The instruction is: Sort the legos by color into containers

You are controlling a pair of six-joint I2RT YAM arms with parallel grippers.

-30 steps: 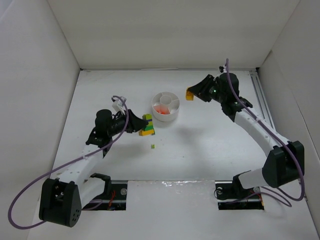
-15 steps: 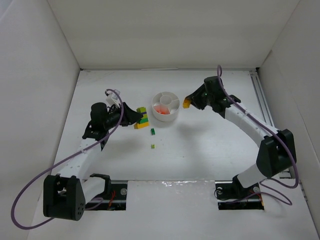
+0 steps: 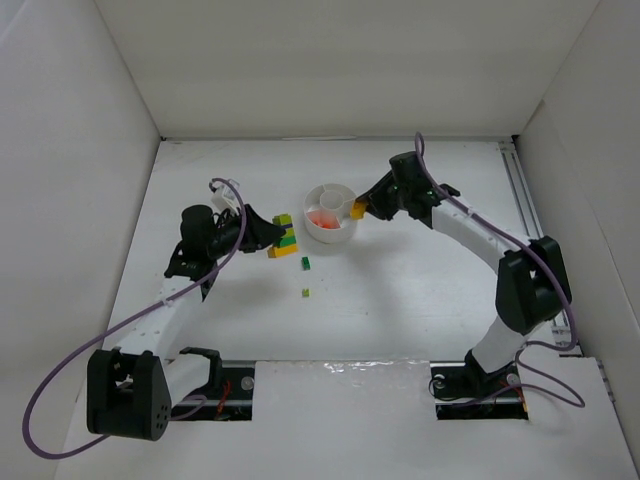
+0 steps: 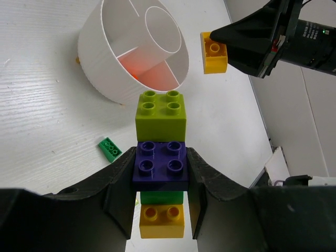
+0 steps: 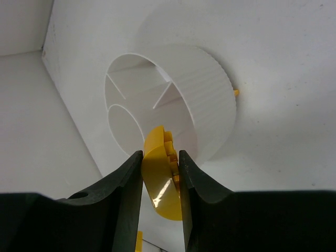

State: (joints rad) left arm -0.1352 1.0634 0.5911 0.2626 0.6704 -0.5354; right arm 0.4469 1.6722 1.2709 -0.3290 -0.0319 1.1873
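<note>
Right arm is angling leftward, its right gripper (image 3: 360, 208) pinching a small yellow plastic brick (image 5: 163, 181) edge-on at the right rim of the round white divided dish (image 3: 330, 233). Left gripper (image 4: 160, 163) is clamping the purple layer of a multicolour brick stack (image 4: 160, 121), lime end pointing dishward.

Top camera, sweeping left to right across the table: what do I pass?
brick stack held in left pincer → loose green brick → dish → yellow brick held in right pincer
</note>
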